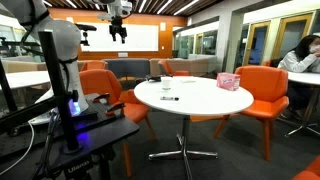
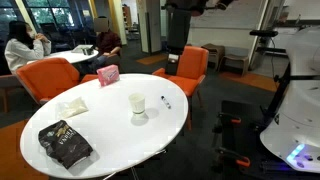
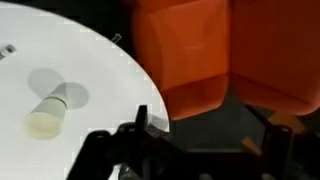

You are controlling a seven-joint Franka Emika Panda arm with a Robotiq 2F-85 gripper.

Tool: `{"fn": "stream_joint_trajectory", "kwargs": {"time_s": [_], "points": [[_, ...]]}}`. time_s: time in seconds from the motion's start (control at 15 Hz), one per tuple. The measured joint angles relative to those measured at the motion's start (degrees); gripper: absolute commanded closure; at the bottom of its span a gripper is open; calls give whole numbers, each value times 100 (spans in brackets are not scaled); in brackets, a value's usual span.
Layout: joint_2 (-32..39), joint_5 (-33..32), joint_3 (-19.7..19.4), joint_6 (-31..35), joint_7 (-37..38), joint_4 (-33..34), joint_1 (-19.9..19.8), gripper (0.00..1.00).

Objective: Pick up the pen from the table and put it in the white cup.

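In an exterior view, at the far left of the round white counter (image 2: 110,140), a dark bag (image 2: 65,145) lies flat, at about 8 o'clock from the middle. A white paper (image 2: 72,107) lies just past it, at about 12 o'clock from the bag. Next is the pink box (image 2: 107,74), which stands near the far edge of the counter. The white cup (image 2: 137,104) stands upright near the middle, and the pink box is at 11 o'clock from it. The pen (image 2: 166,102) lies flat on the counter at 3 o'clock from the cup. It is near the cup but does not touch it. An orange chair (image 2: 190,65) stands behind the counter, at 1 o'clock from the cup. The white robot arm (image 2: 295,90) is at the far right. In an exterior view, the hand (image 1: 120,32) hangs high in the air, at 11 o'clock from the cup and well apart from it. It holds no pen, and it is wide open. In the wrist view the cup (image 3: 48,112) is at 9 o'clock, on the white top.
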Motion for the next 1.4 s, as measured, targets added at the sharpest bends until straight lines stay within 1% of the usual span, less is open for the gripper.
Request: {"fn": "stream_joint_trajectory", "kwargs": {"time_s": [0.4,0.53,0.67,0.8,0.93,1.07,1.2,1.27,1.4], "points": [[0,0,0,0,0,0,0,0],[1,0,-22,67,1,10,-85,0],[10,-13,-114,348,25,27,-367,0],[70,-110,-290,660,58,67,-813,0],[274,-293,-523,752,147,172,-1311,0],[673,-452,-779,761,216,325,-1759,0],[1217,-482,-1008,765,283,511,-2091,0],[1510,-483,-1102,789,328,617,-2193,0],[2117,-459,-1309,868,336,862,-2253,0]]}}
